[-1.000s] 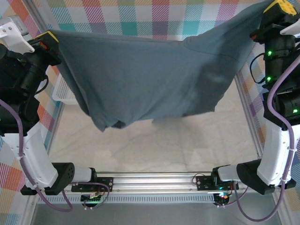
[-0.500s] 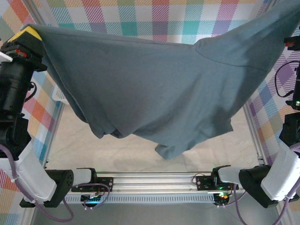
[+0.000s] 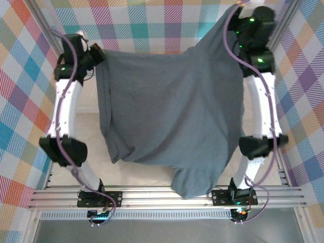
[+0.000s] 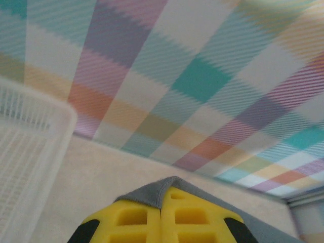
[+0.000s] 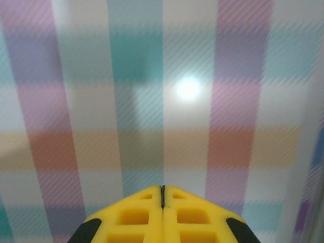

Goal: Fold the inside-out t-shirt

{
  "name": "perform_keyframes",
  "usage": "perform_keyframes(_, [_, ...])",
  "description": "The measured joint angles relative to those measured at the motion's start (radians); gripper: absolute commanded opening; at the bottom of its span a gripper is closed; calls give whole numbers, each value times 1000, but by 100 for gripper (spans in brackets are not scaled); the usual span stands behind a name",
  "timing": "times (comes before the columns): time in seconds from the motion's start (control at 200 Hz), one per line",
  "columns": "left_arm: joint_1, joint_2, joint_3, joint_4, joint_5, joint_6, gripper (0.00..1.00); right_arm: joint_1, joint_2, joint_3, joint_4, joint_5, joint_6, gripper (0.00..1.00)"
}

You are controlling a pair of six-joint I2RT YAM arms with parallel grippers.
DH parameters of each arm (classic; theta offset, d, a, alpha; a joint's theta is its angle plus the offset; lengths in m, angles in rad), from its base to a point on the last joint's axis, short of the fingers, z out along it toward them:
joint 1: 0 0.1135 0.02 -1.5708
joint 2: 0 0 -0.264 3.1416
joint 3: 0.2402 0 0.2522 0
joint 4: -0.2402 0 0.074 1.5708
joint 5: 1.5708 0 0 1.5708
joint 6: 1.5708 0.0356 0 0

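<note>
The inside-out t-shirt hangs in the air as a broad slate-grey sheet, stretched between the two raised arms above the pale tabletop. Its upper edge runs from about 10 o'clock in the top view, where the left gripper has one corner, up to about 1 o'clock, where the cloth climbs to the right gripper. The lowest flap droops to 6 o'clock, over the aluminium rail at the near edge.

In the left wrist view the yellow fingers are pressed together with no gap, and a fold of grey hem pokes out at 12 o'clock from their tips. A white lattice basket sits at 9 o'clock of that view, on the table below the checked backdrop.

In the right wrist view the fingertips also meet along a thin seam (no cloth shows between them there, though from above the shirt corner hangs from this gripper)
</note>
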Motion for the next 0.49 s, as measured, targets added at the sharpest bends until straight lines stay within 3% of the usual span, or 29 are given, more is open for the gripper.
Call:
perform_keyframes(0.08, [5, 146, 101, -26, -12, 5, 40, -31, 109, 18, -35, -36, 59, 38])
perform_keyframes(0.16, [13, 285, 277, -68, -10, 6, 51, -74, 164, 30, -56, -77, 117, 55])
perform_keyframes(0.24, [24, 373, 446, -113, 4, 4, 57, -121, 163, 38, -73, -120, 179, 57])
perform_keyframes(0.31, [26, 372, 495, -132, 31, -14, 58, -153, 125, 43, -77, -155, 224, 58])
perform_keyframes(0.395, [15, 312, 463, -129, 68, -37, 58, -174, 46, 43, -98, -201, 278, 57])
perform_keyframes(0.495, [-21, 169, 299, -118, 84, -47, 58, -165, -77, 34, -152, -277, 334, 56])
